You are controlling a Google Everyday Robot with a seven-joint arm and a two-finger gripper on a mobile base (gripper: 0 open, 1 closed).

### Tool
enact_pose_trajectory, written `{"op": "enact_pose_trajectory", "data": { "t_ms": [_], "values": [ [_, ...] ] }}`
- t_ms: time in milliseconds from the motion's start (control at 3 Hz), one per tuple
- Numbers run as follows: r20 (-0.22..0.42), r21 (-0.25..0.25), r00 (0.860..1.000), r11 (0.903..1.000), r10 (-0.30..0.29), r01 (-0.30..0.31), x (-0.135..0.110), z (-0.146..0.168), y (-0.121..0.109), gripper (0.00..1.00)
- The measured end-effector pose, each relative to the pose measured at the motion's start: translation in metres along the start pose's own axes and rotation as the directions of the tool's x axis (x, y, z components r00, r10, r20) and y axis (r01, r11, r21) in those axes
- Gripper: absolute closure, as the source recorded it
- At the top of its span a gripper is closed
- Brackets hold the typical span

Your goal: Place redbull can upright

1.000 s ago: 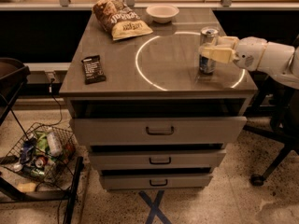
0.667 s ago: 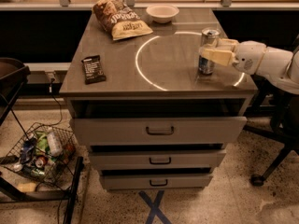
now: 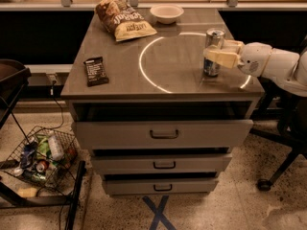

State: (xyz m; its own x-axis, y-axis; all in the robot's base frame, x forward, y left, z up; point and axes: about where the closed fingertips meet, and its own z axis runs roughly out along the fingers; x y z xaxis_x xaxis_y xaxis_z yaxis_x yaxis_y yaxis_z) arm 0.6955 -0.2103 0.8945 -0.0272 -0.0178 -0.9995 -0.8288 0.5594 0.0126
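— Nothing much has shifted since a second ago: arm and can sit where they did.
— Start near. What's hard to read?
— The top drawer (image 3: 163, 133) stands slightly open, its inside in shadow. The wire basket (image 3: 41, 159), on the floor at 8 o'clock, holds a jumble I can't sort out.
— And on the table (image 3: 120, 83)?
— A snack bar (image 3: 96, 71) lies at 9 o'clock. At 3 o'clock the redbull can (image 3: 214, 36) stands upright. The gripper (image 3: 218, 53) reaches in from the right, fingers opening round its middle. The far finger is partly hidden and the arm is cut off at the frame edge.
— Which step, then?
— I'd judge the placing is done and the release is under way. That means opening evenly and backing out toward 3 o'clock, since a slim can tips easily.
— Beyond?
— A chip bag (image 3: 123, 19) at 11 o'clock and a bowl (image 3: 166, 12) at 12, both well apart from the can.
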Motion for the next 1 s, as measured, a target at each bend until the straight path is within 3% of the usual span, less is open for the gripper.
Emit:
{"op": "enact_pose_trajectory", "data": {
  "t_ms": [667,1000],
  "values": [
    [0.000,-0.010,1.000,0.9999,0.000,0.000,-0.0003,0.0062,0.0030,0.05],
    [0.001,-0.014,1.000,0.9999,0.001,-0.001,-0.0003,0.0082,0.0040,0.00]
  ]
}}
